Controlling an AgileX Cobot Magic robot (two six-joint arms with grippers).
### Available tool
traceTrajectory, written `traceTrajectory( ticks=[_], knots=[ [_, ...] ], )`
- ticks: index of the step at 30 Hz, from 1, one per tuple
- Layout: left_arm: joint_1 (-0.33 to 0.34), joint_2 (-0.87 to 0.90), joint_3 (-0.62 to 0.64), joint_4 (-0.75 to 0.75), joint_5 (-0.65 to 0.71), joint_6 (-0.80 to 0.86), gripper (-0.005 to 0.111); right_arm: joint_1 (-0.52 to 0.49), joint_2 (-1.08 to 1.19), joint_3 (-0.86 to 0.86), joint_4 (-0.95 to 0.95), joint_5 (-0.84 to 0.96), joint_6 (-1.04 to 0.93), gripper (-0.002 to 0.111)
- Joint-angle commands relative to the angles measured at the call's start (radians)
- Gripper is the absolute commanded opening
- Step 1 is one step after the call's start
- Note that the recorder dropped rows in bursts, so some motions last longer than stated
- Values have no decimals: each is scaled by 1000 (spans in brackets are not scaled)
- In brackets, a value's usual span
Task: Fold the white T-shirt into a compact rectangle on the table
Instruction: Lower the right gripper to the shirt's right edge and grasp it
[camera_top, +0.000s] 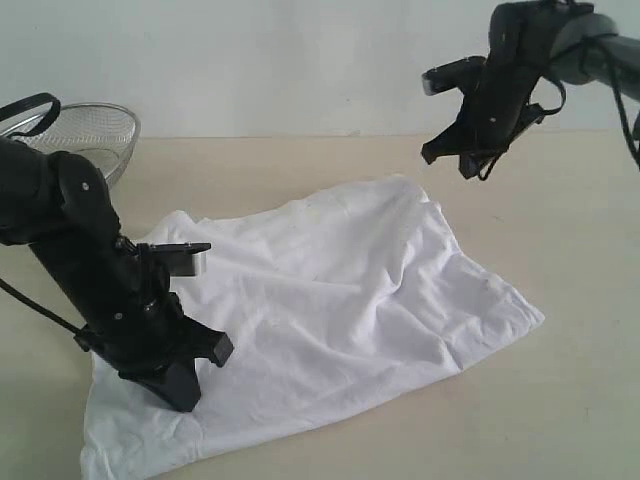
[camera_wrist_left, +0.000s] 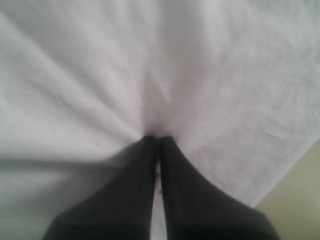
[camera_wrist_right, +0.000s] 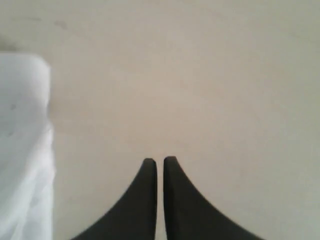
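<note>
The left black claw (camera_wrist_left: 159, 139), tips together and clamped on a pinch of the rumpled soft white cotton T-shirt (camera_top: 350, 300) spread beneath it, seems set to lift that corner for a fold, so the right black claw (camera_wrist_right: 160, 161) hangs closed on nothing above the pale beige matte tabletop (camera_top: 560, 400), the shirt's far edge just beside it

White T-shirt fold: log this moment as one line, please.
left gripper: shut on white T-shirt | right gripper: shut, empty, raised over table | fold: rumpled, not yet a compact rectangle
</note>
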Motion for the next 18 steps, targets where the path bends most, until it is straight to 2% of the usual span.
traceTrajectory(
  ticks=[1,7,14,18],
  knots=[
    [-2,21,19,40,-58,-15,5,33,-108,38,96,134,-51,0],
    [-2,21,19,44,-77,-11,5,79,-276,294,115,131,-56,0],
    [-2,21,19,54,-86,-11,5,132,-437,714,162,-83,-39,0],
    [-2,21,19,56,-89,-11,5,154,-442,854,181,-176,-34,0]
  ],
)
